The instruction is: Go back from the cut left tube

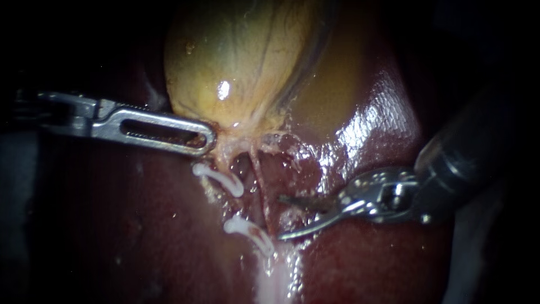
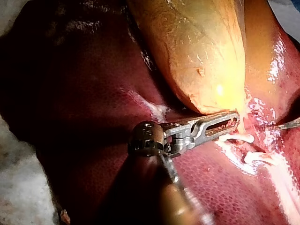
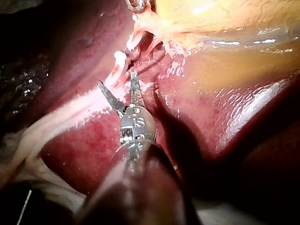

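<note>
The yellow gallbladder (image 1: 236,62) lies on the dark red liver (image 1: 112,225). My left instrument (image 1: 209,138) comes in from the left, its slotted jaws shut on pale tissue at the gallbladder's neck (image 1: 230,138); the left wrist view shows the same grip (image 2: 234,121). Below the neck sit two white clips (image 1: 219,177) (image 1: 250,231) with a gap between them, where the left tube is parted. A thin red tube (image 1: 261,191) runs just to their right. My right instrument (image 1: 281,217) holds its two curved blades open beside that tube, nothing between them; its wrist view shows them (image 3: 117,79) spread just short of the clips (image 3: 121,58).
A pale strand of tissue (image 1: 275,281) runs down from the lower clip. Wet, shiny liver (image 1: 365,124) rises on the right behind my right instrument's shaft (image 1: 461,163). White cloth (image 2: 18,187) lies beside the liver in the left wrist view.
</note>
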You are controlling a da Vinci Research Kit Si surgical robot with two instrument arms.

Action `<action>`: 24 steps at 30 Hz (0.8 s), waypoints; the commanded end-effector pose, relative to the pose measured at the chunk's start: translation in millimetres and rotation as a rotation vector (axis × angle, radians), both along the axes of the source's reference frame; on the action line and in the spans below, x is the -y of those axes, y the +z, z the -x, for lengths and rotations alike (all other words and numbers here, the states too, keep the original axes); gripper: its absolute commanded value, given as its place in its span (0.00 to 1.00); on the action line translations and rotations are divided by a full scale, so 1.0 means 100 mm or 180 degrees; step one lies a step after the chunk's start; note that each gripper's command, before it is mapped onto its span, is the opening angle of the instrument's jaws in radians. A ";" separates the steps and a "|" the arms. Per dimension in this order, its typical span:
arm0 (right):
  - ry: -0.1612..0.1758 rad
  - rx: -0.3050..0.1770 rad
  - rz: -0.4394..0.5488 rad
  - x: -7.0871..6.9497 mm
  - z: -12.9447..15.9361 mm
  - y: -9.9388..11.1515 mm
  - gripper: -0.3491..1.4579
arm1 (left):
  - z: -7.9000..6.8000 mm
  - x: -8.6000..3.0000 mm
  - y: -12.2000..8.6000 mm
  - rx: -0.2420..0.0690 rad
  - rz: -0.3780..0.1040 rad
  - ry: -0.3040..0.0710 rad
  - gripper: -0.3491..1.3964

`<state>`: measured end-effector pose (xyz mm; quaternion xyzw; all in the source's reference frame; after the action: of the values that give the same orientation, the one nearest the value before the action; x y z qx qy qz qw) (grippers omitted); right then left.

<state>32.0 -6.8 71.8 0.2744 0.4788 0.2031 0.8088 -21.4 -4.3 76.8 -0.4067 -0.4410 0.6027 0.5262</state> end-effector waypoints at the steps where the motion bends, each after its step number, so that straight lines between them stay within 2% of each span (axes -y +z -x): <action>1: -0.0006 -0.0026 0.0023 -0.003 0.005 -0.003 0.99 | 0.000 0.000 0.000 0.0000 0.0000 0.0000 0.00; 5: -0.0017 -0.0126 0.0122 -0.017 0.022 -0.013 0.99 | 0.001 0.000 0.000 -0.0001 0.0000 -0.0001 0.00; 8: -0.0015 -0.0140 0.0165 -0.023 0.028 -0.018 0.99 | 0.002 0.000 0.001 -0.0002 0.0001 -0.0002 0.00; 16: -0.0035 -0.0159 0.0227 -0.025 0.031 -0.019 0.99 | 0.009 0.005 0.010 -0.0015 0.0022 -0.0015 0.00; 24: -0.0022 -0.0136 0.0281 -0.025 0.034 -0.019 0.99 | 0.032 0.016 0.031 0.0005 0.0039 0.0035 0.00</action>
<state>28.6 -4.2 69.9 0.2434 0.5035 0.1732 0.8107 -24.9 -6.1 80.2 -0.4085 -0.4408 0.6073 0.5196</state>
